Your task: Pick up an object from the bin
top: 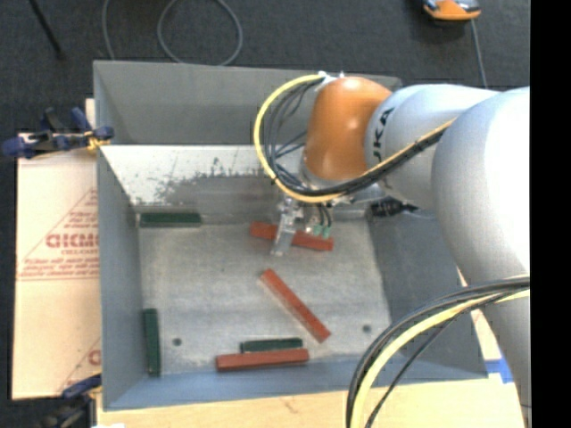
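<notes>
The arm (464, 176), white and bulky, is seen entering from the right and covering the right side of the bin (120, 266), a grey metal box with sloping walls and a flat floor. An orange cover (339, 136) is fitted on the wrist, and yellow and black cables (263, 123) are looped round it.

The gripper (285, 234) is lowered below the cover to the back middle of the floor. It is placed directly over the red bar at the back (314, 242), whose two ends are seen on either side of it. Whether the gripper is open or closed cannot be told, and a grasp on the bar cannot be confirmed.

Five further bars are recorded on the floor, all well apart from the gripper:
- The slanted red bar (294, 305) lies at mid-floor, running toward the front right.
- The front red bar (261, 359) lies along the front wall.
- The front green bar (270, 346) lies just behind it and parallel to it.
- The back green bar (169, 219) lies at the back left corner.
- The left green bar (152, 341) lies along the left wall near the front.
</notes>
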Motion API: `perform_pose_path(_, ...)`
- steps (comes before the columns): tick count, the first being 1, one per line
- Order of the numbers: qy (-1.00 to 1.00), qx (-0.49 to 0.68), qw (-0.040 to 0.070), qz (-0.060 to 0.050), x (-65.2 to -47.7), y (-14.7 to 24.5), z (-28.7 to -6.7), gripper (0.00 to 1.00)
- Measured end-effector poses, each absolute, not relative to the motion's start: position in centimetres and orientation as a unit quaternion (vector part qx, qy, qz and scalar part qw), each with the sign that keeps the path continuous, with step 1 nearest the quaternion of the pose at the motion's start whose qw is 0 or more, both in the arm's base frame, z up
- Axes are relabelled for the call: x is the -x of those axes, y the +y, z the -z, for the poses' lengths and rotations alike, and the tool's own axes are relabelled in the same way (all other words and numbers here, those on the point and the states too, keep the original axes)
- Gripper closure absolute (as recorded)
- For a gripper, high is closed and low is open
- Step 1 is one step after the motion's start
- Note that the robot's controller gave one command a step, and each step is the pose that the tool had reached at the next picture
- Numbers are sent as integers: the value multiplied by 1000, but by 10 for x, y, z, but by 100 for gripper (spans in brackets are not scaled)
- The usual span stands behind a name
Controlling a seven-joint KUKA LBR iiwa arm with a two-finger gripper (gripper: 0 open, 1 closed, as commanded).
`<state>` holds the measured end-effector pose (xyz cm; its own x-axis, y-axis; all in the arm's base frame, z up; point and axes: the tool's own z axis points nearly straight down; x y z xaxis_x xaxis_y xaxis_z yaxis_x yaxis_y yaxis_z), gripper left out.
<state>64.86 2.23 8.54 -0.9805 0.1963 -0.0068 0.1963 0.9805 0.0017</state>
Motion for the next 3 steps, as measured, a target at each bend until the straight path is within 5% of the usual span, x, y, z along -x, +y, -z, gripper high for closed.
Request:
perform_pose_path(1,995,-99,4,-1,-651,22,-125,100)
perform_pose_path(2,995,-99,6,-1,-654,21,-189,100)
perform_pose_path(3,995,-99,3,-1,-655,21,-193,100)
